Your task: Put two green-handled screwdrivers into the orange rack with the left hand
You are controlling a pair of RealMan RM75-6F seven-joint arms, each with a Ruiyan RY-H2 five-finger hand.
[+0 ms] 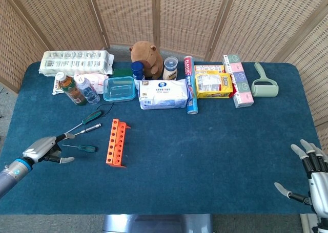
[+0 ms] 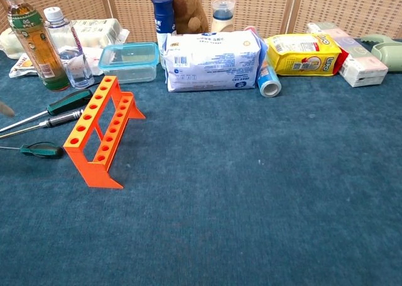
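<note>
The orange rack (image 1: pixel 116 142) (image 2: pixel 100 132) stands upright on the blue cloth with its holes unfilled. A small green-handled screwdriver (image 1: pixel 85 148) (image 2: pixel 41 150) lies flat just left of it, shaft pointing toward my left hand (image 1: pixel 44 149). That hand hovers at the table's left edge with fingers spread and nothing in them. A larger green-handled screwdriver (image 1: pixel 91 117) (image 2: pixel 70 100) and a grey-handled one (image 1: pixel 91 126) (image 2: pixel 61 117) lie behind the rack's left side. My right hand (image 1: pixel 312 177) hovers open above the front right corner.
Along the back stand two bottles (image 1: pixel 73 88), a clear blue-lidded box (image 1: pixel 119 88), a wipes pack (image 1: pixel 164 93), a plush toy (image 1: pixel 145 54), a yellow packet (image 1: pixel 213 84) and a lint roller (image 1: pixel 264 83). Bare blue cloth (image 1: pixel 205 151) lies to the right of the rack.
</note>
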